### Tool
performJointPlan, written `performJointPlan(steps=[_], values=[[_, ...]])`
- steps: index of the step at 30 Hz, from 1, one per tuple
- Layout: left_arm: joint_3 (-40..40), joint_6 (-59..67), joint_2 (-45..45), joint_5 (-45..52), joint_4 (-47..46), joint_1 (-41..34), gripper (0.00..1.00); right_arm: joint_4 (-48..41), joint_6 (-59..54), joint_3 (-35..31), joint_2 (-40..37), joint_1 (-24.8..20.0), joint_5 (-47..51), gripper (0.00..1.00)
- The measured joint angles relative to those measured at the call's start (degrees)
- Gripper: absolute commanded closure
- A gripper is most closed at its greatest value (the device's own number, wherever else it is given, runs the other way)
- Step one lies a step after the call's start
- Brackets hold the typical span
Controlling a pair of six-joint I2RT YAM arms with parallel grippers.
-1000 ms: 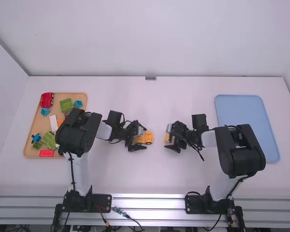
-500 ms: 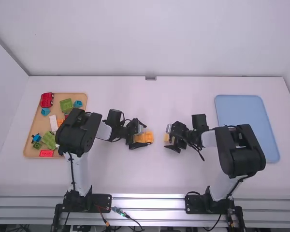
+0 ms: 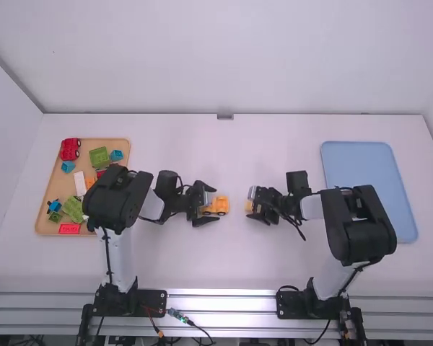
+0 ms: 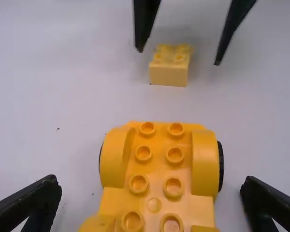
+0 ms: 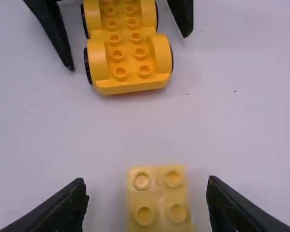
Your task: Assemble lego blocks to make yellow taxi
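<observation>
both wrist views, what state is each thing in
car base: upright, wheels on, top studs bare, ungripped
brick: studs up and bare, apart from the car base, ungripped
left end effector: open, astride the car base
right end effector: open, astride the brick

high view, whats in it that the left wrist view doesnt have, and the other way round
High view: the wooden tray with coloured blocks, and the blue tray.
Left wrist view: the separate studs.
Both: the yellow car base, the small yellow block, the left gripper and the right gripper.
</observation>
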Motion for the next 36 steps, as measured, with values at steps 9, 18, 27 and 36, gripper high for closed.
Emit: performJointPlan(steps=[9, 18, 27, 36], values=[[7.21, 1.36, -0.07, 0.39, -17.18, 0.0, 0.01, -1.79, -0.28, 1.27, 0.0, 0.0, 0.04, 0.39], [13.09, 6.16, -0.07, 0.17, -29.09, 0.0, 0.13, -2.14, -0.33, 1.27, 0.0, 0.0, 0.15, 0.44], [10.29, 6.08, -0.07, -0.55, -22.01, 0.0, 0.18, -2.25, -0.28, 1.27, 0.0, 0.0, 1.31, 0.44], [5.38, 5.16, -0.07, 1.36, -13.7, 0.0, 0.27, -2.23, -0.28, 1.27, 0.0, 0.0, 1.31, 0.45]])
